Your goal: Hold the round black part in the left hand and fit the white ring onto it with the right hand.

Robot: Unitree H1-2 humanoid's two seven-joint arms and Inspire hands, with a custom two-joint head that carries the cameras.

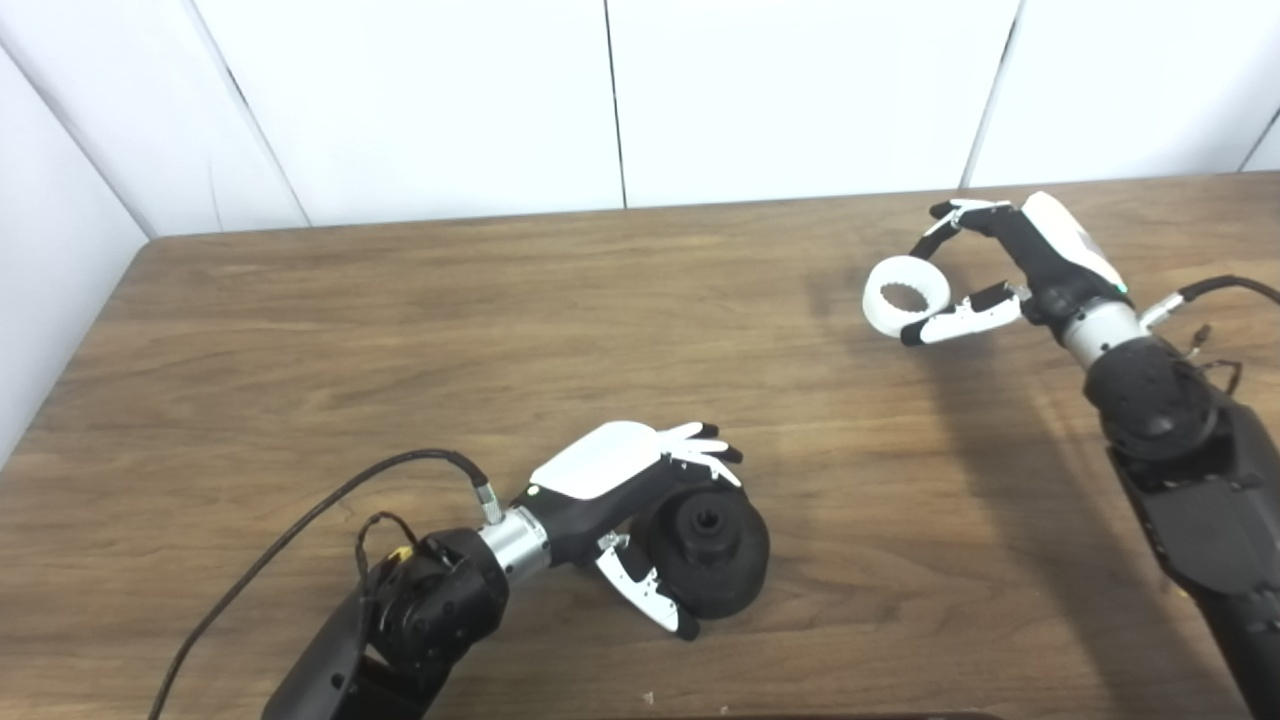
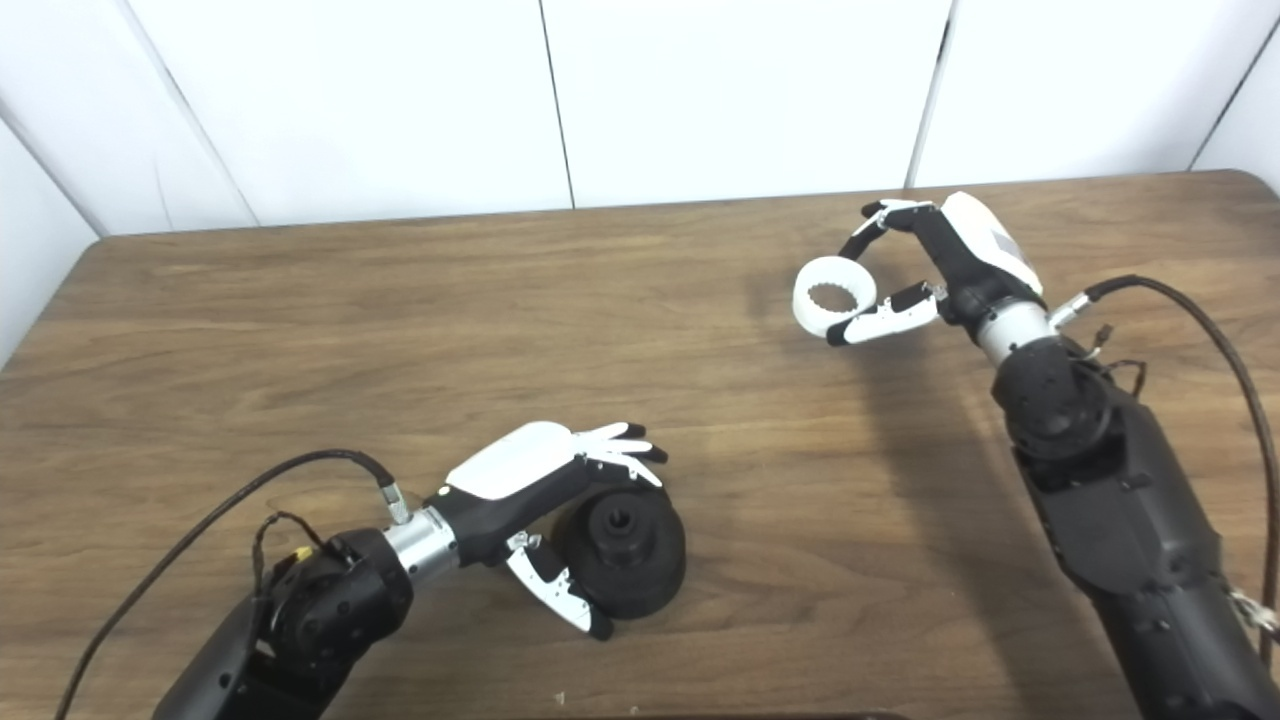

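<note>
The round black part [image 1: 712, 547] sits near the table's front middle, tilted so that its face with a small centre hole points toward me. My left hand [image 1: 618, 478] is cupped around it, fingers curled over its top edge and thumb [image 1: 645, 592] against its lower left side. Far off at the right rear, my right hand [image 1: 1012, 262] is shut on the white ring [image 1: 905, 293]. The ring is pinched between fingertips above and thumb below, its toothed opening facing me, and it is lifted off the table. The ring and the black part are well apart.
The brown wooden table [image 1: 420, 330] ends at white wall panels behind and at the left. A black cable [image 1: 300, 525] trails from my left wrist across the front left. Another cable [image 2: 1190, 310] loops from my right wrist near the right edge.
</note>
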